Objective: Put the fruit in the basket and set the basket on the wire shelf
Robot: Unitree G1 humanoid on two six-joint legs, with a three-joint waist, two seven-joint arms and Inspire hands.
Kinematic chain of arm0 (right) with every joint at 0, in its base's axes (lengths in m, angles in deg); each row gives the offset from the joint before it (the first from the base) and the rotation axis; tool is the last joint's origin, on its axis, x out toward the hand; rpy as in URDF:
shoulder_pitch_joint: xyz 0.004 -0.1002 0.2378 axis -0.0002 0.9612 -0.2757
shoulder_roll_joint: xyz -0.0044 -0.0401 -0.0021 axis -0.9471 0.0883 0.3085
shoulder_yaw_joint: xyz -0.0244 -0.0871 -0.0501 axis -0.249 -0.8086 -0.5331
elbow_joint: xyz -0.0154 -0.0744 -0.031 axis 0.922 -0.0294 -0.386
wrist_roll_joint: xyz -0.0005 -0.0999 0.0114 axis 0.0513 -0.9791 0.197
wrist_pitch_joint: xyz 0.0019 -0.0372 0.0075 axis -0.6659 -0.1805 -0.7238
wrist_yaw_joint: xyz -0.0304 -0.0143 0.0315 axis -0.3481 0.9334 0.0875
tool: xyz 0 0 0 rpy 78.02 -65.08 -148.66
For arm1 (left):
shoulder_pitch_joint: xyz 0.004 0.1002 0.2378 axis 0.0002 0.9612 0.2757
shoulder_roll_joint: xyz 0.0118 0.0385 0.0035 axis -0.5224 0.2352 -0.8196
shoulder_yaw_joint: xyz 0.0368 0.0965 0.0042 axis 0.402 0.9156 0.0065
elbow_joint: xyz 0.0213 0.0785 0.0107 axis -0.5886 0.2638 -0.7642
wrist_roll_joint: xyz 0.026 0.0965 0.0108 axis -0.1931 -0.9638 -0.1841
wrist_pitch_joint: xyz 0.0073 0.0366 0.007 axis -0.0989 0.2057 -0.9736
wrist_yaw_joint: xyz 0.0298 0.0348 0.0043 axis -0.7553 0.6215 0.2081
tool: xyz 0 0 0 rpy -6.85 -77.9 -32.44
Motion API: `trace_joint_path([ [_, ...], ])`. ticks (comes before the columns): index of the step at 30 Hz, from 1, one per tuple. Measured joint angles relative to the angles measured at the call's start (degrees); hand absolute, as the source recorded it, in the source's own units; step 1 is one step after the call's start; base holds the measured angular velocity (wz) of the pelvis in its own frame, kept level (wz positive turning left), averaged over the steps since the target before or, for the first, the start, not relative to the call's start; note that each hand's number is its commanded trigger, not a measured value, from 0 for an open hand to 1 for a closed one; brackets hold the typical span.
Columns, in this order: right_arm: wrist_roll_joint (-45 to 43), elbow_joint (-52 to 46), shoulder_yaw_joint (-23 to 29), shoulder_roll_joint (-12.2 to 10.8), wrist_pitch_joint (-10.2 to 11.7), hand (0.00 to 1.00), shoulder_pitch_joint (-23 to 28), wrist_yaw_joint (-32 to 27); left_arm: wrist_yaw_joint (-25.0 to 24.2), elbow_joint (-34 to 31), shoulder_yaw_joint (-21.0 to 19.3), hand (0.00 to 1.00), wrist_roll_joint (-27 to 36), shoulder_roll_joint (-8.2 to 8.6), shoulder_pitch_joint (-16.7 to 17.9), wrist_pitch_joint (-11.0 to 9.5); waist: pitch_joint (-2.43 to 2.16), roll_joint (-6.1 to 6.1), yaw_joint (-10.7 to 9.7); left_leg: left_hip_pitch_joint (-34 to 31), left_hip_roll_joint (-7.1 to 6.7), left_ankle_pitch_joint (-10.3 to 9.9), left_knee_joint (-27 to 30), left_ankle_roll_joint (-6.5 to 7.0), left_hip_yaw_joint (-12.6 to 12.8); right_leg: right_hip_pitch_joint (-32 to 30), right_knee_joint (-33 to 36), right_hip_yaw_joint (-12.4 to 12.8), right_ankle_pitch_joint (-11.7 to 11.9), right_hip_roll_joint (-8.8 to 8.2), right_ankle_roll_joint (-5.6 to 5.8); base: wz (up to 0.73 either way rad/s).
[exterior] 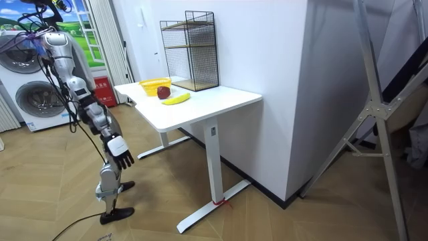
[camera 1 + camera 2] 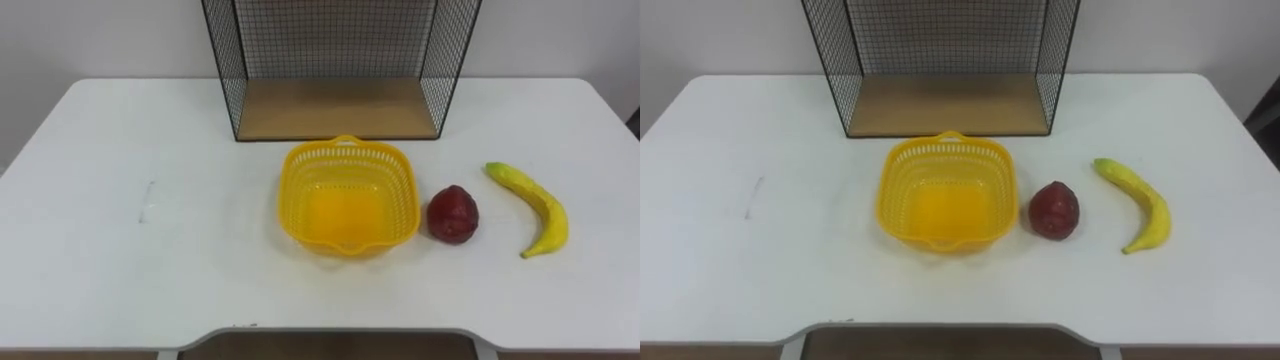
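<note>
banana (image 2: 535,205), red fruit (image 2: 453,214) beside basket (image 2: 345,155), well apart from right hand (image 1: 122,152)

The wire shelf (image 2: 340,70) was cut off by the top edge, the table (image 2: 100,250) at its near corners.

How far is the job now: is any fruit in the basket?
Nothing done yet: the yellow basket sits empty on the table before the wire shelf. Nothing in hand: the right hand hangs empty at the robot's side. Left: red fruit and banana into the basket, then basket onto the shelf.
</note>
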Motion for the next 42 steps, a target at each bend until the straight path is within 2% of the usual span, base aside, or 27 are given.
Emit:
trace_joint_path([
  [4,8.13,0.10,2.77,-0.02,-0.03,0.00,1.31,-2.20,0.00,0.13,-0.98,0.00,0.00,0.37,0.35,0.07,0.00,0.20,0.14,-0.01,0.03,0.01,-0.11,-0.02,-0.08,-0.02,-0.08,0.09,0.00,0.06,0.00,0.00],
  [9,18.43,0.15,7.39,-0.51,1.71,0.00,1.63,-4.81,-0.01,0.14,-4.65,0.00,-0.05,0.94,1.11,-0.01,-0.12,-0.04,-0.20,0.43,0.00,0.01,-0.20,-0.02,0.03,0.28,-0.02,0.16,0.00,0.03,0.00,0.00],
  [11,25.80,0.40,10.83,-0.80,2.76,0.00,1.36,-4.84,0.00,0.21,-6.92,0.00,0.02,0.87,1.48,0.00,-0.04,-0.12,-0.60,0.56,0.00,0.01,-0.14,-0.02,0.10,0.42,0.02,0.20,0.00,0.02,-0.01,0.00],
  [13,31.24,0.49,11.74,-0.91,3.13,0.00,1.17,-4.86,0.00,0.20,-8.43,0.00,0.00,0.95,1.97,0.01,-0.04,-0.33,-0.71,0.82,0.00,0.01,-0.34,-0.02,0.29,0.46,0.05,0.44,0.00,0.00,-0.01,-0.04],
  [15,36.40,0.49,11.86,-0.94,3.12,0.00,0.91,-5.00,0.02,0.20,-8.62,0.00,0.06,0.92,2.53,0.11,0.01,-0.45,-1.31,0.80,0.01,0.01,-0.34,-0.01,0.29,0.46,0.03,0.44,0.00,0.00,-0.01,0.00],
  [18,46.09,0.76,14.81,-1.12,3.07,0.00,0.88,-5.99,0.03,0.19,-9.06,0.00,0.02,1.01,2.69,0.06,0.01,-0.53,-1.97,0.70,0.01,0.01,-0.21,-0.01,0.18,0.46,0.03,0.33,0.00,0.00,-0.01,0.01],
  [21,59.23,0.48,21.63,-1.04,3.38,0.00,0.63,-6.92,0.36,0.13,-11.88,0.00,0.06,1.24,3.42,-0.47,-0.04,-0.41,-3.50,0.40,0.02,0.00,0.18,-0.02,0.08,0.43,-0.07,0.14,0.00,0.03,-0.01,0.01],
  [24,67.44,-0.57,25.94,-1.04,3.90,0.00,0.62,-9.14,0.95,-0.29,-13.89,0.00,0.18,1.24,3.88,-1.34,-0.12,-0.46,-4.35,0.39,0.04,0.00,0.58,-0.01,0.30,0.31,-0.02,0.29,0.00,0.01,-0.01,-0.02],
  [26,73.96,-4.35,29.78,-0.97,4.51,0.00,0.62,-12.71,1.15,-1.52,-14.76,0.00,1.39,1.23,4.38,-1.30,-0.25,-0.40,-4.90,0.44,0.08,0.01,0.09,0.00,0.78,-0.01,0.03,0.96,0.01,-0.02,0.00,-0.13],
  [29,78.89,-9.36,34.64,-0.95,6.00,0.00,0.16,-17.63,1.36,-2.56,-14.85,0.00,4.17,0.71,5.46,-1.33,-0.48,-0.27,-6.27,0.60,0.05,0.02,-0.12,0.02,0.99,0.00,-0.21,1.42,0.00,-0.01,0.02,-0.05],
  [31,80.86,-14.63,36.48,-0.96,6.96,0.00,0.59,-21.64,1.56,-2.69,-14.83,0.00,6.54,0.32,6.11,-1.44,-0.53,-0.31,-6.78,0.78,0.03,0.03,-0.38,0.02,1.18,0.03,-0.32,1.66,0.00,-0.02,0.03,-0.05],
  [34,79.91,-23.84,37.84,-0.90,10.04,0.00,0.56,-29.14,2.68,-2.92,-14.83,0.00,8.15,-0.41,6.59,-1.95,-0.61,-0.39,-7.61,0.70,0.02,0.04,-0.75,0.02,1.47,-0.22,-0.33,2.02,0.00,0.01,0.03,-0.05],
  [36,74.15,-29.46,38.70,-0.78,12.31,0.00,-0.40,-34.47,3.41,-3.10,-14.82,0.00,8.15,-0.73,6.46,-2.61,-0.65,-0.43,-7.70,0.41,0.01,0.07,-0.99,0.03,1.61,-0.86,-0.11,2.14,0.02,-0.02,0.06,-0.02],
  [42,59.28,-43.61,37.67,-0.72,14.95,0.00,-0.80,-46.55,3.72,-5.50,-14.43,0.00,6.73,-0.93,6.38,-3.39,-0.84,-0.26,-7.38,-0.96,0.02,0.27,-0.91,0.00,1.69,-2.49,0.02,2.32,0.16,0.01,0.05,0.00],
])
